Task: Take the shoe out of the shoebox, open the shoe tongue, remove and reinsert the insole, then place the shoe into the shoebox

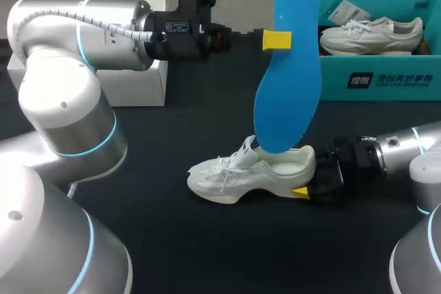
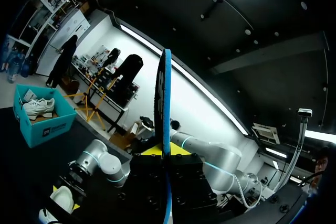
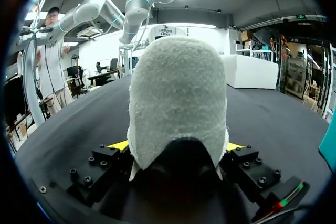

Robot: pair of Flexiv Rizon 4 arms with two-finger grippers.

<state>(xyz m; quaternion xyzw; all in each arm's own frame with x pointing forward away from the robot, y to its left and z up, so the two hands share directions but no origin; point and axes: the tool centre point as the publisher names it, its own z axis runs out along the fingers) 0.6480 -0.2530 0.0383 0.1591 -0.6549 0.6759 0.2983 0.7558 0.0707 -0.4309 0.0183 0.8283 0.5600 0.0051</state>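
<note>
A white shoe (image 1: 241, 173) lies on the black table, toe to the left. My right gripper (image 1: 308, 182) is at its heel. In the right wrist view the heel (image 3: 176, 93) fills the gap between the wide-apart yellow fingertips (image 3: 118, 144) of this open gripper (image 3: 176, 146). My left gripper (image 1: 277, 39) is shut on a blue insole (image 1: 288, 67), which hangs upright with its lower end just above the shoe's opening. The left wrist view shows the insole (image 2: 165, 103) edge-on between that gripper's (image 2: 165, 153) fingers. The teal shoebox (image 1: 386, 77) stands at the back right.
A second white shoe (image 1: 372, 32) lies inside the shoebox. A white box (image 1: 141, 84) stands at the back left, behind my left arm. Bare black table stretches in front of the shoe and to its left.
</note>
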